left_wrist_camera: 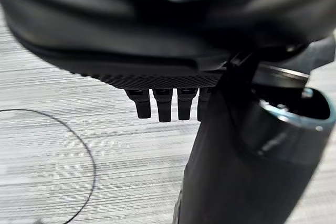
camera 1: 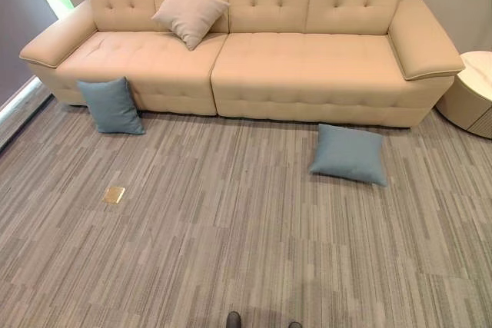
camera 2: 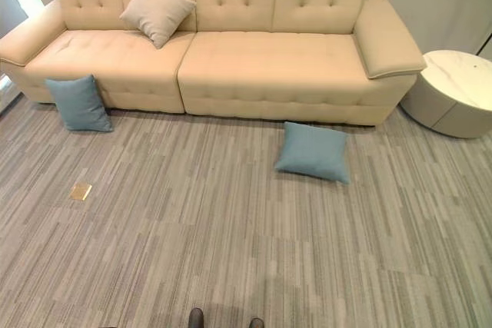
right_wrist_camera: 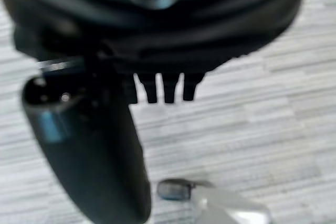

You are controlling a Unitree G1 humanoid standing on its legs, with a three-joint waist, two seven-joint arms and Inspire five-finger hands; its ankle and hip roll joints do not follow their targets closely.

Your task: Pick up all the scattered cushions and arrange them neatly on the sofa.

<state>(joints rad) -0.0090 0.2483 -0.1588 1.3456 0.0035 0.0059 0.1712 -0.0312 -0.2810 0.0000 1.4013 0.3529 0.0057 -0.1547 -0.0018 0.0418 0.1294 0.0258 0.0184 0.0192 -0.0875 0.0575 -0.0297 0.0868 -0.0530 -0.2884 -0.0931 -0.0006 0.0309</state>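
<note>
A beige cushion (camera 1: 190, 7) leans on the sofa (camera 1: 307, 67); two blue cushions (camera 1: 111, 105) (camera 1: 350, 154) sit on the carpet (camera 1: 231, 236). Left hand (left_wrist_camera: 163, 103) and right hand (right_wrist_camera: 165, 87) hang empty, fingers relaxed.

Living room, beige sofa (camera 1: 246, 51), cushions, striped carpet (camera 1: 231, 243), round side table (camera 2: 453, 90)

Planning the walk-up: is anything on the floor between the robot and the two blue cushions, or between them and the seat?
Nothing visible blocks either. The left cushion leans on the sofa front, the right cushion lies on open carpet. A small brass plate sits flat in the floor.
</note>
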